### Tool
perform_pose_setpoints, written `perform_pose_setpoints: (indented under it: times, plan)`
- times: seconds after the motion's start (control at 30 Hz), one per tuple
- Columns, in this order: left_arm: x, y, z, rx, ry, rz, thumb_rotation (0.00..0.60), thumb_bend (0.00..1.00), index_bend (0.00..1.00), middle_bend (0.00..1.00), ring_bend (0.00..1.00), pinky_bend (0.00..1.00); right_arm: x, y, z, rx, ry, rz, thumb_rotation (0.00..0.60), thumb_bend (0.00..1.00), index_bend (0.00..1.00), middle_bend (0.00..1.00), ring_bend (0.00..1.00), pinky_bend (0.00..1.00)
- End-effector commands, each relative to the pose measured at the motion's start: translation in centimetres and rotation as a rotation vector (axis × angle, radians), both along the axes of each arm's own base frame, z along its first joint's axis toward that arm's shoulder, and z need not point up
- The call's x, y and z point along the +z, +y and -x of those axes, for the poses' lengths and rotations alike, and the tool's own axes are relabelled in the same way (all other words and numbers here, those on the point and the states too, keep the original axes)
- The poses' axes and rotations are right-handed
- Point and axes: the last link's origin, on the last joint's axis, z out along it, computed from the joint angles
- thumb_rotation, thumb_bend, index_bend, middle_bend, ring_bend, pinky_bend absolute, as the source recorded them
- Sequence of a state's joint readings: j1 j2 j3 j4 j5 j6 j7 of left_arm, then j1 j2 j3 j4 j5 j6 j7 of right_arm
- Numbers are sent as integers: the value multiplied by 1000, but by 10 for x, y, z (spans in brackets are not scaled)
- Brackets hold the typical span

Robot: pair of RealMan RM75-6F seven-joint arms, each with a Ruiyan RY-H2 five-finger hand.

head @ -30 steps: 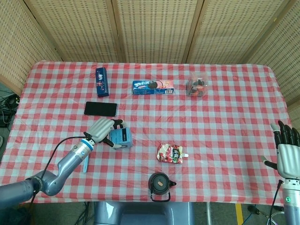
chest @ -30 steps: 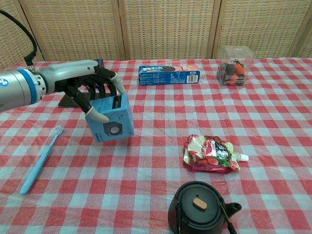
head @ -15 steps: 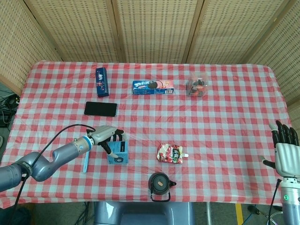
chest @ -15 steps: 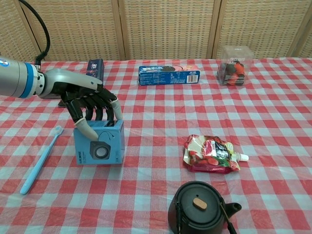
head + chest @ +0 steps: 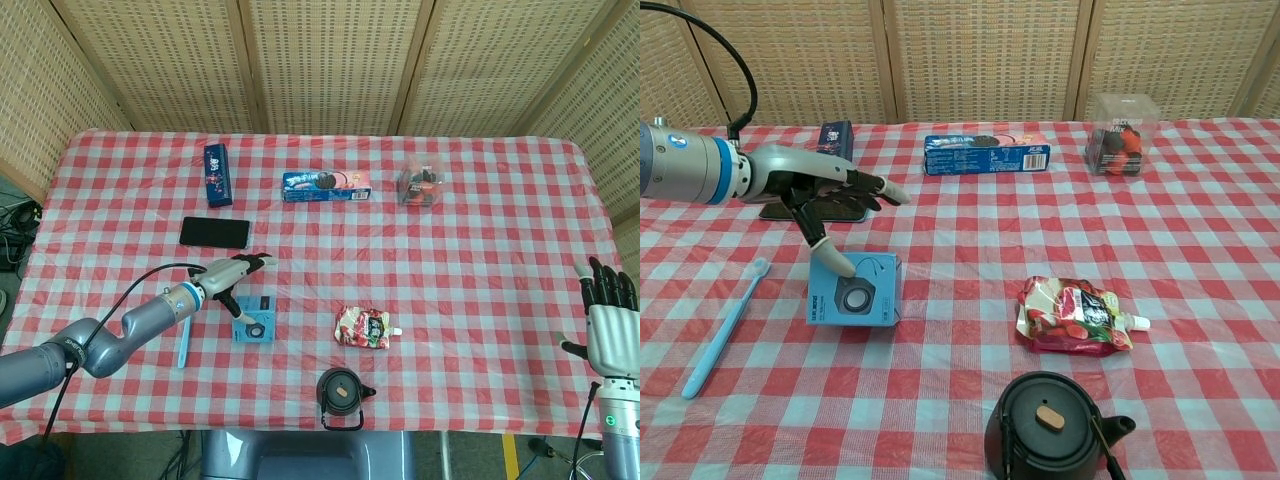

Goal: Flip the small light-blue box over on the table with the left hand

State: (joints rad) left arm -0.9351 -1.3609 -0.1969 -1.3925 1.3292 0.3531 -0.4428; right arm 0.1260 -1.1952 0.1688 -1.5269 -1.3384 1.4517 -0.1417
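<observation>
The small light-blue box (image 5: 856, 290) (image 5: 255, 322) is tipped back on the checked table, its front face with a round dark speaker picture turned toward the chest camera. My left hand (image 5: 825, 195) (image 5: 232, 274) hovers over the box's far left corner with fingers spread. One fingertip (image 5: 840, 263) touches or nearly touches the box's top edge; nothing is gripped. My right hand (image 5: 608, 315) shows only in the head view, at the table's right edge, fingers apart and empty.
A blue toothbrush (image 5: 724, 328) lies left of the box. A red pouch (image 5: 1073, 316) and black teapot (image 5: 1048, 425) lie to the right and front. A black phone (image 5: 214, 232), dark-blue box (image 5: 217, 173), cookie pack (image 5: 986, 154) and clear box (image 5: 1121, 133) sit further back.
The left hand carried the tilted box down to the table, let go of it and spread its fingers. The box went from tilted in the hand to tipping back on the table. The right hand stayed still.
</observation>
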Motion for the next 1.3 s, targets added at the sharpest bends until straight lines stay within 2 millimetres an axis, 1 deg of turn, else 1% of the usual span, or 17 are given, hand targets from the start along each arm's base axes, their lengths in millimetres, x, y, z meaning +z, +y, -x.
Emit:
perform_pose_setpoints:
  times: [0.03,0.2,0.27,0.37,0.47,0.57,0.67,0.73,0.8,0.83,0.87,0.9,0.97,1.03,1.1,1.17,1.3]
  plan:
    - [6,4,-1,-9,-51,-62,600,0,0,0,0,0,0,0,0,1,0,0,600,0,19,0,0,0]
    - [22,2,-4,-58,-110,-146,600,0,0,0,0,0,0,0,-1,4,-2,-1,600,0,18,0,0,0]
    - [28,-7,-2,-103,-96,-149,600,0,0,0,0,0,0,1,-2,5,-4,-1,600,0,18,0,0,0]
    - [30,-28,7,-174,-41,-128,600,0,0,0,0,0,0,1,-3,9,-6,-1,600,0,19,0,0,0]
    - [23,-39,17,-182,8,-100,600,0,0,0,0,0,0,1,-3,10,-7,-1,600,0,18,0,0,0]
    - [16,-42,20,-176,19,-101,600,0,0,0,0,0,0,2,-3,11,-8,-2,600,0,18,0,0,0]
    - [-1,-41,25,-152,14,-147,600,0,0,0,0,0,0,2,-3,11,-9,-3,600,0,18,0,0,0]
    - [-7,-41,26,-150,17,-170,600,0,0,0,0,7,0,2,-3,10,-9,-3,600,0,19,0,0,0]
    - [-11,-40,26,-150,21,-186,600,0,0,0,4,51,1,1,-3,9,-9,-3,600,0,19,0,0,0]
    - [-13,-39,26,-147,21,-196,600,0,5,5,27,106,1,1,-2,8,-9,-3,600,0,18,0,0,0]
    - [-17,-38,25,-140,16,-218,600,0,23,21,53,149,1,1,-2,7,-9,-3,600,0,18,0,0,0]
    - [-19,-38,25,-133,11,-233,600,0,75,65,110,219,1,1,-2,6,-10,-3,600,0,18,0,0,0]
    - [-23,-36,25,-125,8,-267,600,0,227,196,232,341,1,0,-1,3,-10,-2,600,0,19,0,0,0]
    - [-24,-35,26,-125,11,-287,600,0,438,373,381,481,1,0,-1,1,-9,-3,600,0,19,0,0,0]
    - [-24,-35,24,-126,7,-308,600,0,561,472,466,553,1,0,0,-1,-9,-4,600,0,19,0,0,0]
    - [-23,-35,24,-124,6,-318,600,0,614,513,500,583,0,-1,0,-2,-10,-5,600,0,18,0,0,0]
    - [-17,-35,25,-111,5,-315,600,0,630,522,507,590,0,-1,0,-2,-11,-8,600,0,18,0,0,0]
